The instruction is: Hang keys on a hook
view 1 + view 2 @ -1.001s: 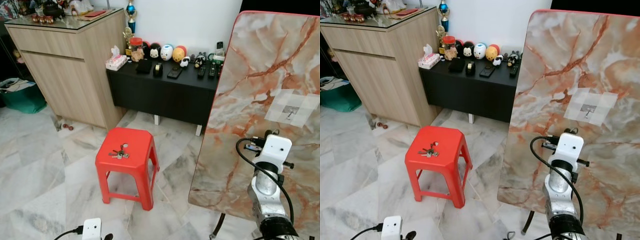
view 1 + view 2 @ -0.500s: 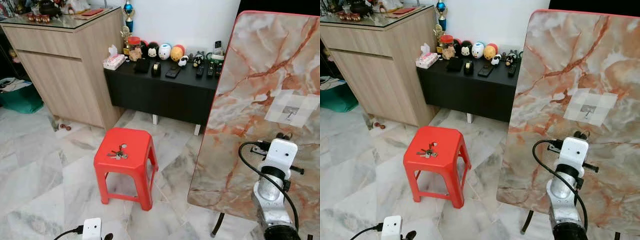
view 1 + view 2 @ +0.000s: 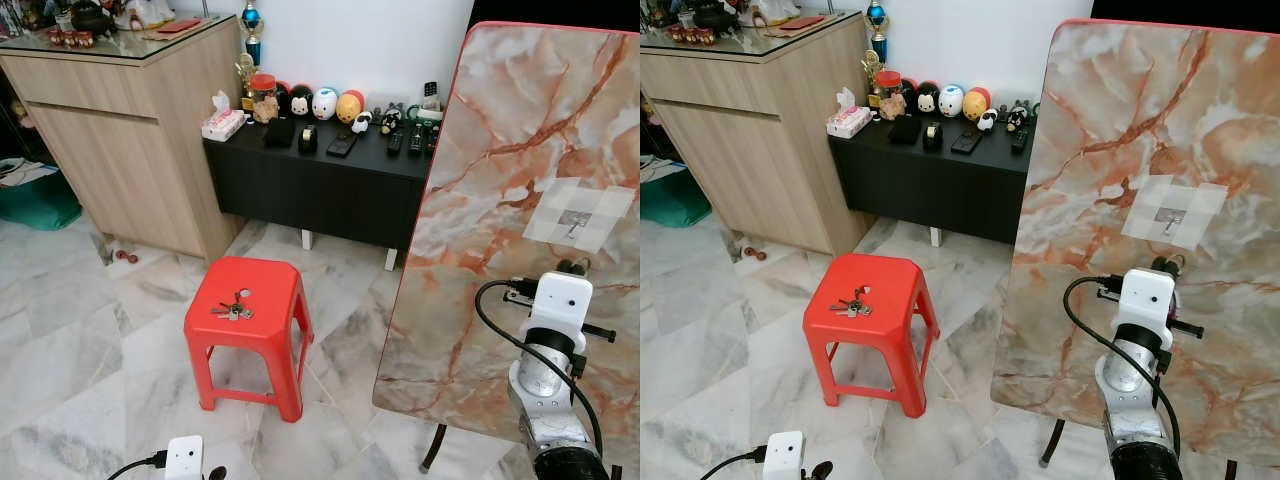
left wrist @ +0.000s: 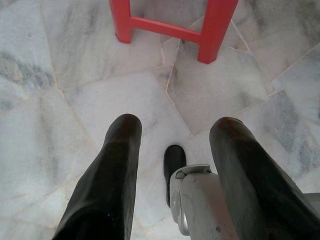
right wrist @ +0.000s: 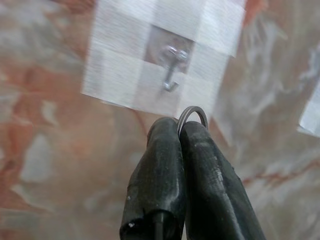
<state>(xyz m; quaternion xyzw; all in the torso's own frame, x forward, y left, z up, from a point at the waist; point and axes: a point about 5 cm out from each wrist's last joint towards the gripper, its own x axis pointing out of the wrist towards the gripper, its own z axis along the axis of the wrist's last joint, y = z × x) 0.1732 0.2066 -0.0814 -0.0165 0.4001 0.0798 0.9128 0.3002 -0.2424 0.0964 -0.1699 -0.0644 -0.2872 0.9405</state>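
Observation:
A small metal hook [image 5: 171, 70] sits on a patch of pale tape [image 3: 580, 214] on the upright marble-patterned board [image 3: 500, 200]. My right gripper [image 3: 568, 268] is raised against the board just below the hook, shut on a thin metal key ring [image 5: 192, 114] that pokes out between the fingertips. The ring's top lies a short way under the hook without touching it. A bunch of keys [image 3: 235, 308] lies on top of the red plastic stool [image 3: 245, 330]. My left gripper [image 4: 175, 130] hangs low over the floor, open with nothing between its fingers.
A black low cabinet [image 3: 320, 180] with small figurines and remotes stands against the wall behind the stool. A wooden sideboard [image 3: 130, 130] is at the left. The marble floor [image 3: 90, 350] spreads around the stool. The board rests on thin dark legs [image 3: 432, 450].
My right gripper has shifted right along the board, ending closer beneath the hook. The whole view has drifted slightly as the camera moved. The keys on the stool have stayed put.

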